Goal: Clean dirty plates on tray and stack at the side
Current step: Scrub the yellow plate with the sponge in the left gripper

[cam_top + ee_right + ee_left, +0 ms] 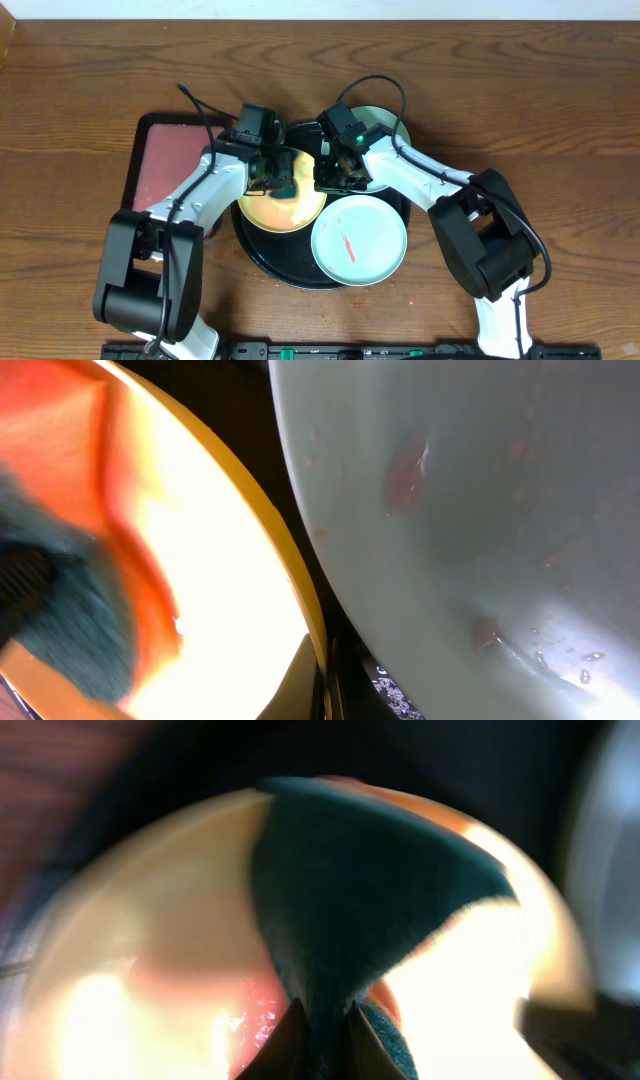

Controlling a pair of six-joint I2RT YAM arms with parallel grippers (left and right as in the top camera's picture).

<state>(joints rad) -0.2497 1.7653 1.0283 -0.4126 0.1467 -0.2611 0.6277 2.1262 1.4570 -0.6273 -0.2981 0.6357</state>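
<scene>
The black tray holds the yellow plate, a mint-blue plate with a red smear at the front right, and a second mint-blue plate at the back right, partly under my right arm. My left gripper is shut on a dark teal sponge, pressed on the yellow plate. My right gripper is shut on the yellow plate's rim. The right wrist view also shows a mint-blue plate with red spots.
A red rectangular tray lies to the left of the black tray, under my left arm. Brown wooden table all around.
</scene>
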